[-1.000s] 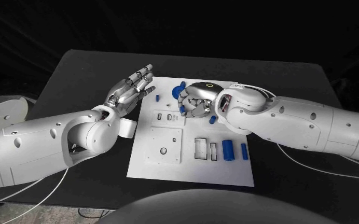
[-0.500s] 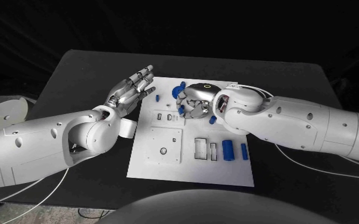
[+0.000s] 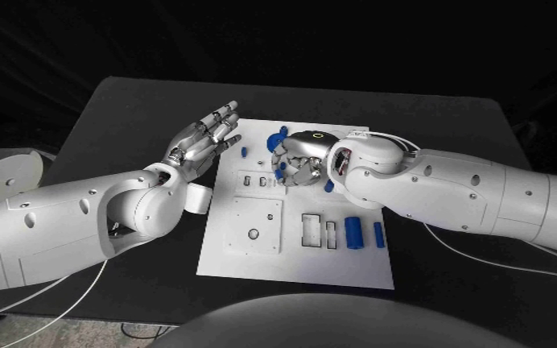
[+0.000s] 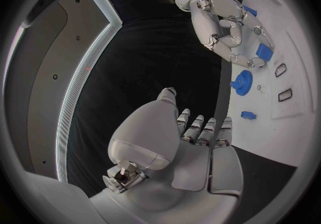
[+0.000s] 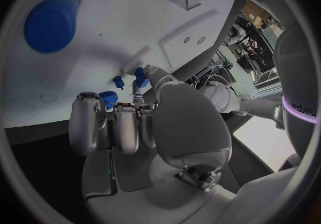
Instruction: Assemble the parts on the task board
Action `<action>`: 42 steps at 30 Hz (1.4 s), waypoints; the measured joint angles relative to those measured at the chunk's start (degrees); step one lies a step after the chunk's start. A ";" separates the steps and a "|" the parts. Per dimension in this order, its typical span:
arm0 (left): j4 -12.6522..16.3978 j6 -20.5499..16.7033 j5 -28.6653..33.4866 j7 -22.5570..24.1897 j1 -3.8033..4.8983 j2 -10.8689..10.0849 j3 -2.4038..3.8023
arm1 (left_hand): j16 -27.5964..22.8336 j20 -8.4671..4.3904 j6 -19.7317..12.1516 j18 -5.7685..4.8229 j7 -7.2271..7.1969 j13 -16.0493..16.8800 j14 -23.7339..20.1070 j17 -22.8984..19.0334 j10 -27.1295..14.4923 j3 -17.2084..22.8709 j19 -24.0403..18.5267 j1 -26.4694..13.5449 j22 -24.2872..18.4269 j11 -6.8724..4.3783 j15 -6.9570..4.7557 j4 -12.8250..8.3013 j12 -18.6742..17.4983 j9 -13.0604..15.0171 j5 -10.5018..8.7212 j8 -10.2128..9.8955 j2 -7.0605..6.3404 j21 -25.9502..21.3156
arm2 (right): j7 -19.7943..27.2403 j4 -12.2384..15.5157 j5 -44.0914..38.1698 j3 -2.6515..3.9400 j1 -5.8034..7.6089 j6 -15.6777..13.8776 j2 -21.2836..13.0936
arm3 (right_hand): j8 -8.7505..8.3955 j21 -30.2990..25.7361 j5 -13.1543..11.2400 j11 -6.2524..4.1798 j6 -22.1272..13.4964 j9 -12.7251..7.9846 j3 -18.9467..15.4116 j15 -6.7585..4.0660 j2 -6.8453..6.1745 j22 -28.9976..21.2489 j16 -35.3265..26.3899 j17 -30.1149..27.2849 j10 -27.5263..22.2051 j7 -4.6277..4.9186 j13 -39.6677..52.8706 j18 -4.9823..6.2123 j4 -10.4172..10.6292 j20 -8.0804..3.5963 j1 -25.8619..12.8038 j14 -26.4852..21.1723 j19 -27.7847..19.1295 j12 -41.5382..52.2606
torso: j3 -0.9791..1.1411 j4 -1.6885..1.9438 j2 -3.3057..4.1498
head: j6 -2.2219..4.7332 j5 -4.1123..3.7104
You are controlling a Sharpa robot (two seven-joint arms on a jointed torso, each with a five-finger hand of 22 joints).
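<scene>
My right hand hovers over the white rectangular task board's far half, fingers curled; I cannot tell whether it holds anything. My left hand is spread wide, empty, beside the board. Two blue cylindrical parts lie side by side, long axes running near-to-far.

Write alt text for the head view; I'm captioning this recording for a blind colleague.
The robot's right hand reaches down over the far part of the white task board on a black table, among small blue parts. Its left hand hovers beside the board's left edge with fingers spread, holding nothing. Two blue cylinders lie nearer the robot on the board.
</scene>
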 measured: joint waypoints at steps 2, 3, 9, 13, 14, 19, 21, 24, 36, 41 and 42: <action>-0.03 0.02 0.00 -0.01 -0.02 0.02 0.00 | 0.00 0.00 0.00 -0.01 0.00 0.00 0.00 0.00 0.00 0.00 0.00 0.00 0.00 0.00 0.00 0.00 0.00 0.00 0.00 0.00 0.00 0.00 | 0.00 -0.01 0.00 0.02 0.00 0.17 0.03 | -0.80 -0.29 -0.19 0.00 -0.51 -0.36 0.14 0.00 0.01 0.00 -0.11 0.00 0.00 0.24 0.04 0.00 -0.01 0.21 0.00 0.00 -0.21 0.00 | 0.00 -0.01 0.00 | -0.02 -0.01; -0.05 0.03 0.00 -0.01 -0.03 0.04 0.00 | 0.00 0.00 0.00 0.00 0.00 0.00 0.00 0.00 0.00 0.00 0.00 0.00 0.00 0.00 0.00 0.00 0.00 0.00 0.00 0.00 0.00 0.00 | -0.01 -0.01 0.00 0.03 0.00 0.27 0.03 | -1.25 -0.51 -0.34 0.01 -0.84 -0.57 0.24 0.02 0.01 0.00 -0.26 0.00 -0.01 0.18 0.05 0.00 -0.09 0.21 0.00 -0.01 -0.21 0.00 | 0.00 -0.01 0.01 | -0.04 -0.01; -0.16 0.10 0.00 -0.04 -0.08 0.10 -0.02 | 0.00 0.00 0.00 0.00 0.00 0.00 -0.19 0.00 0.00 0.00 0.00 0.00 0.05 0.00 0.19 0.00 0.21 0.00 0.00 0.00 0.00 0.00 | -0.10 -0.12 -0.02 0.01 -0.12 0.88 0.02 | -4.83 -2.34 -3.06 0.42 -1.88 -2.72 0.72 0.42 -0.44 -0.01 -2.01 -0.01 -0.02 0.64 0.05 0.90 -0.25 0.55 -0.46 0.00 -1.19 0.00 | 0.02 -0.02 0.03 | -0.07 -0.04; -0.22 0.14 0.00 -0.05 -0.11 0.12 -0.02 | 0.00 0.00 0.00 0.00 0.00 -0.01 -0.19 0.00 0.00 0.00 0.00 0.00 0.05 0.00 0.19 0.00 0.22 0.00 0.00 0.00 0.00 0.00 | -0.17 -0.13 -0.03 0.00 -0.14 1.29 0.02 | -7.42 -3.87 -6.20 0.60 -2.42 -4.37 0.72 0.54 -0.76 -0.01 -3.32 -0.01 -0.20 0.77 0.04 0.91 -0.25 0.61 -0.77 -0.12 -1.65 0.00 | 0.02 -0.02 0.03 | -0.07 -0.09; -0.25 0.15 0.00 -0.05 -0.11 0.12 -0.02 | 0.00 0.00 0.00 0.00 0.00 -0.01 -0.19 0.00 0.00 0.00 0.00 0.00 0.05 0.00 0.19 0.00 0.21 0.00 0.00 0.00 0.00 0.00 | -0.18 -0.13 -0.03 0.00 -0.15 1.36 0.02 | -8.06 -3.89 -6.90 0.63 -2.84 -4.77 0.72 0.63 -1.07 -0.01 -3.32 -0.01 -0.22 0.77 0.04 0.90 -0.25 0.61 -1.09 -0.21 -1.64 0.00 | 0.02 -0.02 0.03 | -0.07 -0.11; -0.39 0.17 0.00 -0.05 -0.13 0.13 -0.02 | 0.00 0.00 0.00 0.00 0.00 -0.01 -0.19 0.04 0.00 0.00 0.00 0.00 0.05 0.00 0.19 0.00 0.22 0.00 0.24 0.00 0.00 0.22 | -0.19 -0.13 -0.04 0.00 -0.17 1.58 0.00 | -11.36 -4.63 -10.25 0.62 -5.76 -6.83 0.49 0.63 -1.41 -0.01 -3.96 -0.02 -0.22 0.62 0.04 0.91 -0.14 0.61 -1.43 -0.21 -1.64 -0.39 | 0.04 -0.02 0.03 | -0.07 -0.16; -0.43 0.17 0.00 -0.05 -0.14 0.13 -0.03 | 0.00 0.00 0.00 0.00 0.00 -0.01 -0.19 0.05 0.00 0.00 0.00 0.00 0.05 0.00 0.19 0.00 0.21 0.00 0.24 0.00 0.00 0.22 | -0.18 -0.15 -0.04 0.00 -0.17 1.59 -0.04 | -12.90 -4.66 -12.01 0.62 -7.44 -7.94 -0.47 0.63 -1.55 -0.01 -3.98 -0.01 -0.22 0.48 0.04 0.90 -0.07 0.61 -1.57 -0.21 -1.64 -0.67 | 0.04 -0.01 0.03 | -0.07 -0.16; -0.43 0.18 0.00 -0.05 -0.15 0.13 -0.03 | 0.00 0.00 0.00 -0.01 0.00 -0.01 -0.19 0.05 0.00 0.00 0.00 0.00 0.05 0.00 0.19 0.00 0.21 0.00 0.24 0.00 0.00 0.22 | -0.07 -0.16 -0.04 0.01 -0.18 1.57 -0.15 | -15.13 -4.93 -14.05 0.62 -10.32 -9.73 -2.19 0.63 -2.09 -0.02 -3.98 -0.02 -0.22 0.23 0.04 0.90 0.52 0.61 -2.11 -0.21 -1.64 -0.67 | 0.04 -0.02 0.03 | -0.07 -0.14; 0.22 -0.27 -0.30 0.11 -0.17 -0.70 -0.05 | 1.91 0.42 0.67 0.00 0.67 0.33 0.72 0.42 0.73 0.55 1.77 3.74 0.53 1.13 1.06 -3.96 2.50 0.14 -0.45 0.30 -3.28 1.29 | 2.14 3.51 -0.05 -0.01 0.46 -3.54 -3.90 | -16.57 -4.44 -18.15 0.62 -11.19 -13.46 -8.32 0.63 -4.86 -0.03 -3.32 -0.03 -0.22 0.13 0.03 0.91 8.51 0.25 -0.52 -0.21 -1.27 -0.14 | 0.09 -0.06 -0.03 | 0.10 0.13; 1.86 -3.31 -2.43 0.26 0.17 -2.45 0.01 | 18.43 -0.01 4.95 -0.02 2.33 4.22 16.74 4.50 12.42 -2.73 20.12 2.53 5.22 4.54 1.26 -2.70 17.33 0.69 -13.15 1.28 -6.82 11.61 | 3.93 6.75 0.88 0.15 3.49 -8.11 -7.60 | -16.57 -3.71 -18.15 0.62 -11.19 -13.98 -8.81 0.63 -4.66 -0.03 -2.85 -0.03 -0.22 0.13 0.03 0.90 10.53 0.01 0.62 -0.21 -0.76 -0.14 | 0.13 -0.10 -0.09 | 0.20 0.21; 2.30 -4.44 -3.15 0.27 0.43 -2.81 0.04 | 20.99 -0.03 6.00 -0.02 2.67 5.21 19.64 5.15 14.76 -3.10 24.45 2.49 6.19 4.89 1.19 -2.45 20.46 0.79 -14.15 1.52 -6.91 13.94 | 4.40 7.61 1.45 0.18 4.41 -9.24 -8.78 | -16.57 -3.57 -18.15 0.62 -11.14 -14.03 -8.76 0.63 -4.66 -0.03 -2.69 -0.03 -0.22 0.09 0.03 0.90 10.76 0.10 0.62 -0.21 -0.67 -0.14 | 0.15 -0.10 -0.12 | 0.20 0.21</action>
